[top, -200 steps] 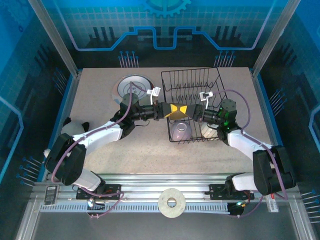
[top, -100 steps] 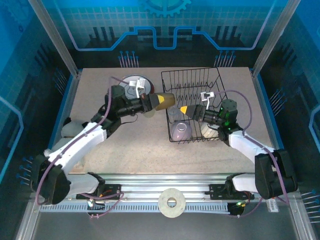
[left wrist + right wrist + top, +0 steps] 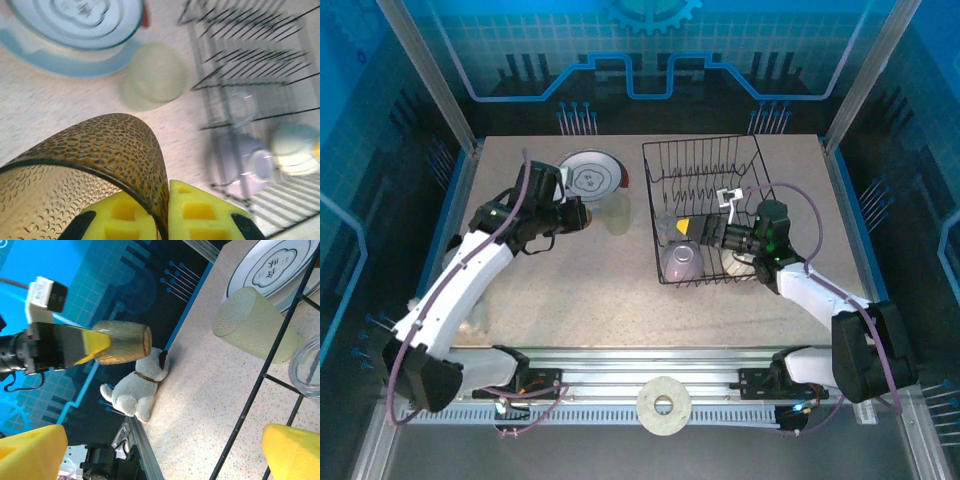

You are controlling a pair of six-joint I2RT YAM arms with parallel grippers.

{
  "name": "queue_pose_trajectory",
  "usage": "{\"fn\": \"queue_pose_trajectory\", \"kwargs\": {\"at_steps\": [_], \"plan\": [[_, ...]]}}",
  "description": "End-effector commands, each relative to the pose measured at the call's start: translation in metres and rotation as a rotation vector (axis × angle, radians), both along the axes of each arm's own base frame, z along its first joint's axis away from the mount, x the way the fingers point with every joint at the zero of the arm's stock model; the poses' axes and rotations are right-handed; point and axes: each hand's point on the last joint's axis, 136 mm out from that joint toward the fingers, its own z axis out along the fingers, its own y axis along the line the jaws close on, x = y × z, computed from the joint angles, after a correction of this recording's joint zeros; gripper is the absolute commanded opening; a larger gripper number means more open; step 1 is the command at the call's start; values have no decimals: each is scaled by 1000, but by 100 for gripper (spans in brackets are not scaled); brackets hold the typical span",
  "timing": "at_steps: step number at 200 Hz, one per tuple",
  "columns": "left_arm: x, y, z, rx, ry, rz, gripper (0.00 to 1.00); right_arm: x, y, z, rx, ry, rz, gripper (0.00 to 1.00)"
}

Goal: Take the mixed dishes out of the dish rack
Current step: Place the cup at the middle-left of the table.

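Left gripper (image 3: 159, 215): jaws clenched on the wall of the brown cup (image 3: 100, 165), one yellow finger (image 3: 200, 215) outside the rim and the other inside. In the right wrist view the cup lies horizontal in the grip. In the top view the held cup is outside the dish rack (image 3: 705, 205), over the table (image 3: 570, 290) at the rack's 9 o'clock.

From the held cup, top view:
- 12 o'clock: plate (image 3: 588, 172), flat on the table.
- 3 o'clock: pale green cup (image 3: 616, 212), between the gripper and the rack's left wall.

Right gripper (image 3: 161, 452): jaws released, spread wide, nothing between them. In the top view it sits over the rack's left half.

From the right gripper, top view:
- 6 o'clock: lavender bowl (image 3: 682, 262), in the rack's near-left corner.
- 4 o'clock: pale bowl (image 3: 738, 264), in the rack, partly under the arm.
- Just beside the fingers: clear glass (image 3: 240, 107), in the rack.

A plush dog (image 3: 137, 385) lies at the table's left edge.
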Motion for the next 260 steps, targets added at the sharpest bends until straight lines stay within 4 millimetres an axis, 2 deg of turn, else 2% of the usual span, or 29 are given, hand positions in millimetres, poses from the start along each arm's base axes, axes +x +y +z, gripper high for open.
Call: {"fn": "queue_pose_trajectory", "kwargs": {"at_steps": [1, 24, 56, 153, 211, 260], "plan": [[-5, 22, -20, 160, 102, -32, 0, -2, 4, 8, -28, -49, 4, 100], [9, 29, -39, 207, 177, -29, 0, -3, 5, 6, -48, -54, 2, 100], [27, 28, -65, 213, 258, -29, 0, -5, 6, 6, -80, -69, -4, 100], [88, 32, -123, 286, 407, -7, 0, -10, 5, 12, -153, -125, -25, 100], [107, 29, -143, 287, 437, 10, 0, -11, 4, 7, -170, -108, -27, 100], [107, 28, -158, 284, 465, 17, 0, -11, 4, 7, -175, -107, -31, 100]]}}
